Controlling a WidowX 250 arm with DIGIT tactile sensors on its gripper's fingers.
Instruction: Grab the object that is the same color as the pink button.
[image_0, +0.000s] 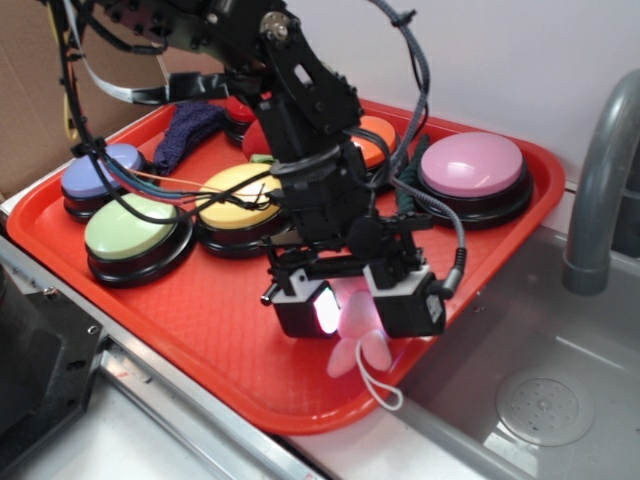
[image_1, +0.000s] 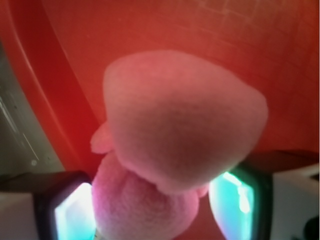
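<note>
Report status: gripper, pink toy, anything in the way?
Gripper shut on pink plush toy, near front edge of red tray. Toy's white string loop trailing on tray. Pink button behind, apart. Nothing blocking.

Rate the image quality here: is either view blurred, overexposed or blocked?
Exterior view: fairly sharp and evenly lit; glare whitens the gripper pad beside the pink plush, and the arm hides part of the red tray. Wrist view: the plush fills the frame, soft and out of focus, pads blown out cyan-white.

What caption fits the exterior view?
WidowX gripper closed on the pink plush toy over the red tray, with the matching pink button behind.
</note>
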